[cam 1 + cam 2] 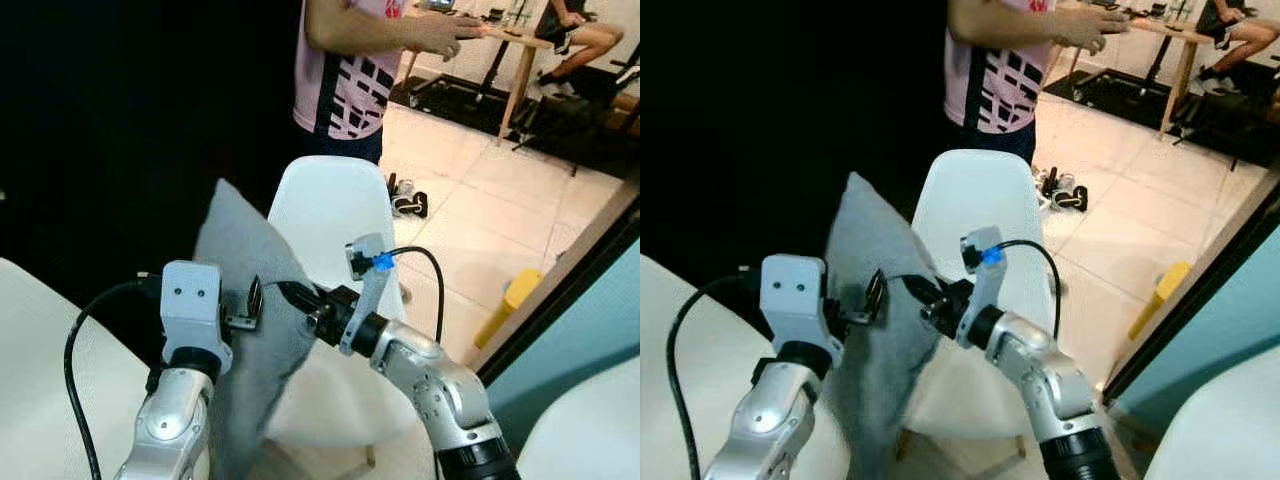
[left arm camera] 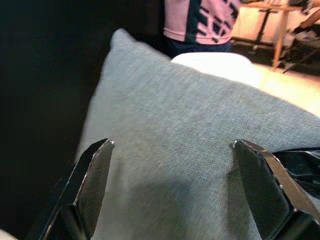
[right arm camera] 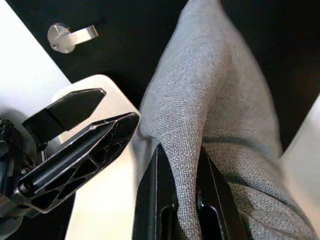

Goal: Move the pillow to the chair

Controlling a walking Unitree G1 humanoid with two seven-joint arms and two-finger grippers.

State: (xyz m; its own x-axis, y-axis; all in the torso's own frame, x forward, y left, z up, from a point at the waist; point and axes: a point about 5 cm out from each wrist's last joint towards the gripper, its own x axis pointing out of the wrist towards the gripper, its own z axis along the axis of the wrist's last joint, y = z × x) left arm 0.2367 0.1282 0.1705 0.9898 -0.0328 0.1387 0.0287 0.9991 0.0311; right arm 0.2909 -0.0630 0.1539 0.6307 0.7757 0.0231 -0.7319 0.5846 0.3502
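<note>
A grey pillow (image 1: 240, 255) hangs upright in the air in front of a white shell chair (image 1: 335, 195), partly covering its left side. My right gripper (image 1: 297, 293) is shut on a fold at the pillow's right edge; in the right wrist view the grey pillow (image 3: 220, 105) fabric is pinched between the two fingers (image 3: 152, 200). My left gripper (image 2: 172, 185) is open, its fingers (image 2: 95, 182) spread wide against the broad face of the pillow (image 2: 170, 125). One of its fingers (image 1: 255, 297) lies beside the cloth.
A person in a pink patterned shirt (image 1: 350, 75) stands just behind the chair. White chairs stand at lower left (image 1: 40, 360) and lower right (image 1: 590, 430). A yellow object (image 1: 510, 305) and shoes (image 1: 408, 200) sit on the tiled floor to the right. Dark wall on the left.
</note>
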